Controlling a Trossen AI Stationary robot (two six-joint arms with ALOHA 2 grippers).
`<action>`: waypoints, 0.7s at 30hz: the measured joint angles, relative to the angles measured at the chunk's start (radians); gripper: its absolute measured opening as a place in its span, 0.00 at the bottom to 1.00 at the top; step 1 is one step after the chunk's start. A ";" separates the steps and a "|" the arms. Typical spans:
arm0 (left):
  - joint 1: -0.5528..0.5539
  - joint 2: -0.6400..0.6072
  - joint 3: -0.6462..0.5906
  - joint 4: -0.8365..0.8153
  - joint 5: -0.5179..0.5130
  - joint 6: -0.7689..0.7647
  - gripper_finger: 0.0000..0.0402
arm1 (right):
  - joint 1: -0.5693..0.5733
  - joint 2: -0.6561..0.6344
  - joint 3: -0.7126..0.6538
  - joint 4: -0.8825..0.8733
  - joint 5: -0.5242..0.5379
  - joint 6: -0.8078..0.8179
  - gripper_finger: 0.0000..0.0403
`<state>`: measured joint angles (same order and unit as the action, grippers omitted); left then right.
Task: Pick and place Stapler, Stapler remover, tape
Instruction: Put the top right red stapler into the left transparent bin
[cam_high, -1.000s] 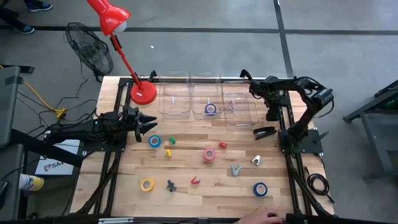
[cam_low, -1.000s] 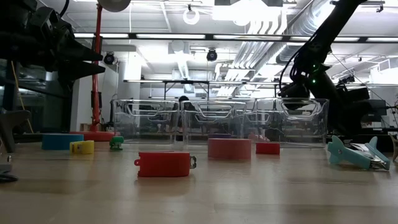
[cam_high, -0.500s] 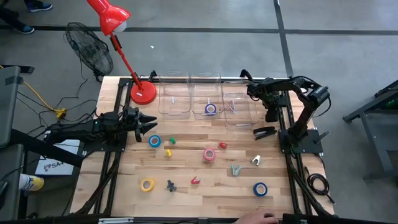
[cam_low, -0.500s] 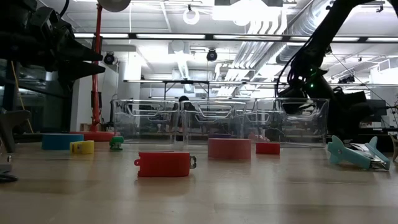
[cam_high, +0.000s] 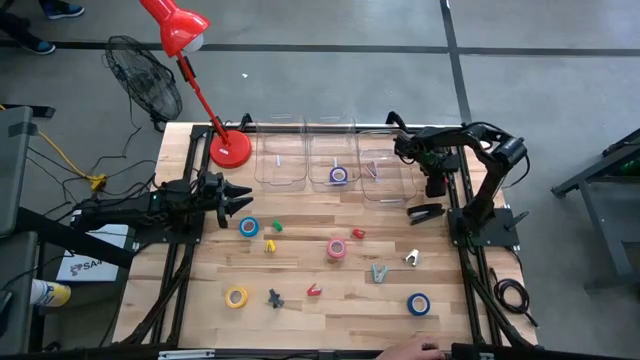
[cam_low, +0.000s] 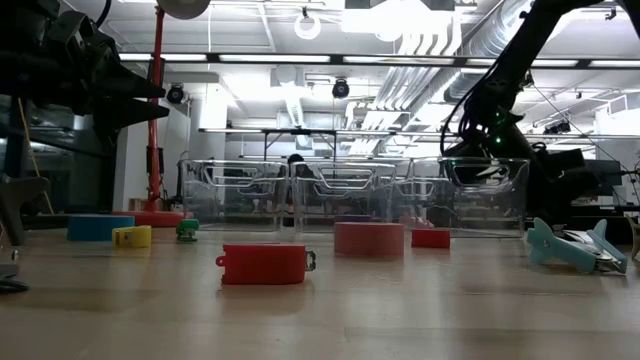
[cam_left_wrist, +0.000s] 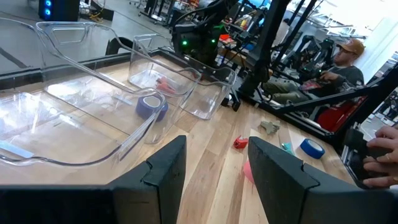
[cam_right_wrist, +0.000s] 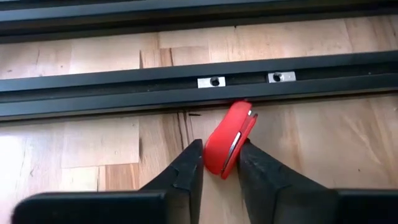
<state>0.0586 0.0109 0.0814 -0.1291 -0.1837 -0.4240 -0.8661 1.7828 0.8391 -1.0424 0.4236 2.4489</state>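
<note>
My right gripper (cam_right_wrist: 220, 152) is at the far right of the table, by the right-hand clear bin (cam_high: 385, 172), and is shut on a red stapler (cam_right_wrist: 229, 134). In the high view the gripper (cam_high: 405, 148) hides the stapler. My left gripper (cam_high: 240, 200) waits open and level at the table's left. On the wood lie a black stapler (cam_high: 425, 211), two blue tape rolls (cam_high: 248, 227) (cam_high: 417, 303), a pink roll (cam_high: 337, 248), a yellow roll (cam_high: 236, 296) and several small staple removers, among them a teal one (cam_high: 378, 272). A purple roll (cam_high: 339, 175) sits in the middle bin. My right gripper pinches the red stapler by its two flat sides, at its near end (cam_right_wrist: 219, 163), between the two fingers. The fingers slant down and lie along the stapler, whose far end (cam_right_wrist: 239, 112) points at the black rail. Whether it rests on the wood or hangs clear, I cannot tell.
Three clear bins (cam_high: 305, 160) stand in a row at the far edge. A red lamp's base (cam_high: 230, 148) stands at the far left, with a fan (cam_high: 143, 78) on the floor beyond it. A person's hand (cam_high: 430, 350) shows at the near edge.
My right gripper has eased a little down and toward the table's left at the right-hand bin. Nothing on the table has moved.
</note>
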 joint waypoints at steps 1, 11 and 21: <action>0.000 0.000 0.000 0.000 0.000 0.000 0.42 | 0.000 0.000 0.000 0.000 -0.001 -0.001 0.17; 0.000 0.000 0.000 0.000 0.000 0.000 0.42 | -0.006 -0.022 -0.003 -0.001 -0.020 -0.022 0.14; 0.000 0.000 0.000 0.000 0.000 0.000 0.42 | -0.016 -0.063 -0.004 -0.009 -0.048 -0.026 0.14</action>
<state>0.0589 0.0106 0.0811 -0.1291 -0.1841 -0.4237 -0.8825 1.7197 0.8349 -1.0510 0.3753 2.4229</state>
